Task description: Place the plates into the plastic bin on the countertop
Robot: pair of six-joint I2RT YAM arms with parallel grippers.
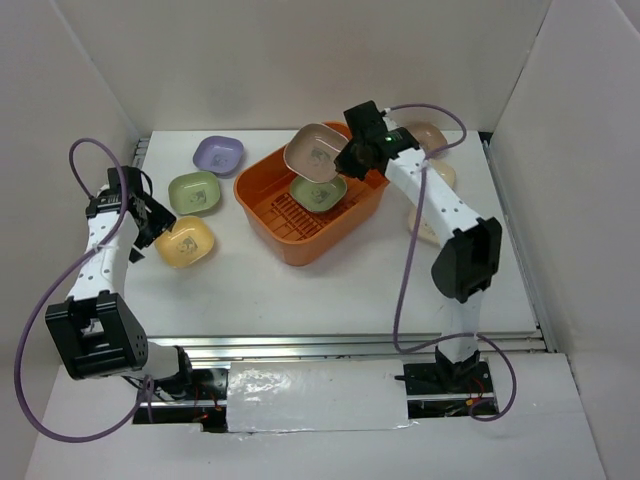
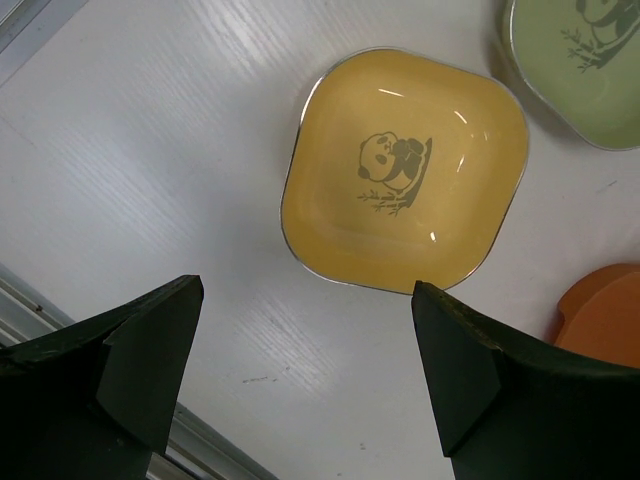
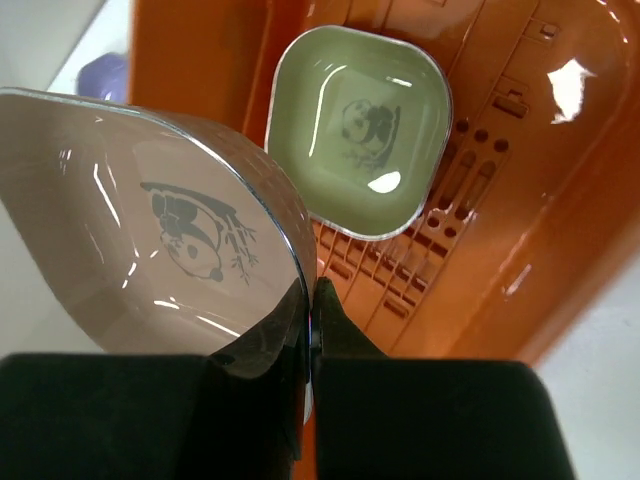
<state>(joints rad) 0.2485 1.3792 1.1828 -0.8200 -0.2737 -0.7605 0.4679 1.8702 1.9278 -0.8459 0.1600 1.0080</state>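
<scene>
White-walled worktop (image 1: 300, 290): three plates (image 1: 195, 192) near its left edge, a fourth plate (image 1: 318, 192) in the bin (image 1: 300, 245), right pincer (image 1: 345, 160) clamping a brown plate (image 1: 312, 150), left pincer (image 2: 305, 288) gaping wide, empty.

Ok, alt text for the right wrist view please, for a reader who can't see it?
The right gripper pinches the rim of a brown rounded-square dish with a panda mark, tilted above the orange slotted plastic bin. A green rounded-square dish with the same mark lies on the bin's floor.
</scene>
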